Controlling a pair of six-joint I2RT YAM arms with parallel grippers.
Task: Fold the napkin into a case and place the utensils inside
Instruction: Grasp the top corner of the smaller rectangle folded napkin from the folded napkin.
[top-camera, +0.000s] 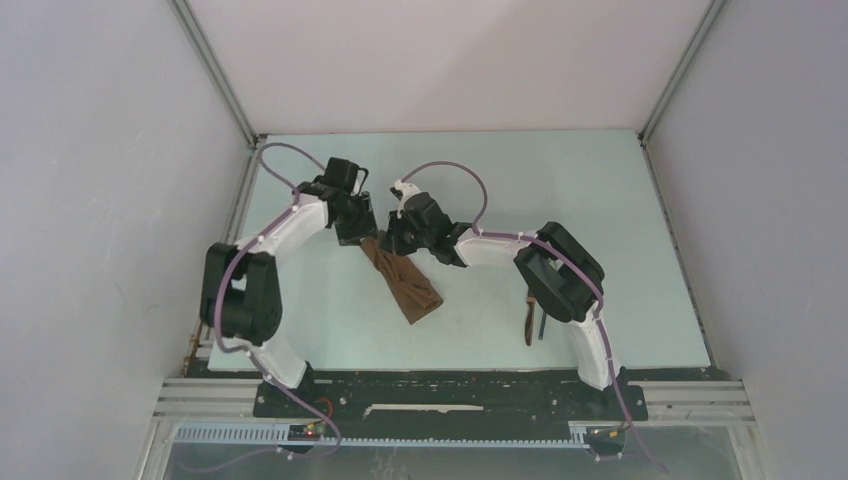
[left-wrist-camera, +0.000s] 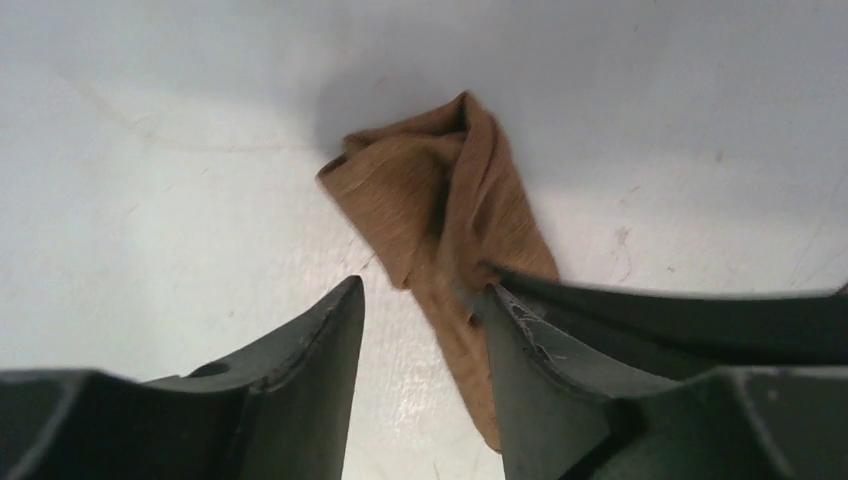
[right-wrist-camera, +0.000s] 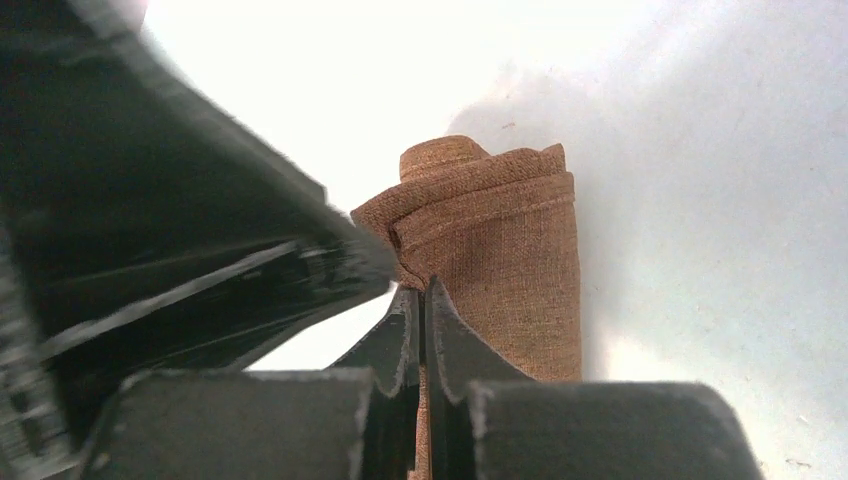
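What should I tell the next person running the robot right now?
Left hand: open, hovering over the soft brown cloth napkin.
Right hand: shut, pinching the napkin's edge.
Done: napkin is a narrow folded strip mid-table, no finished case yet.
Two slender utensils, brown-handled and dark-handled: on the pale table, right of the napkin, outside it.
To do: finish the fold, put utensils inside.

Utensils (top-camera: 532, 325), right of napkin (top-camera: 408, 285): upper ends hidden under right arm (top-camera: 558, 272), kinds too small to tell. Napkin far end under left gripper (top-camera: 357, 240), right gripper (top-camera: 396, 245).

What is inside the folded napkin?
Only brown cloth layers show on the napkin; its inside is covered. The utensils lie apart, partly under the right arm.
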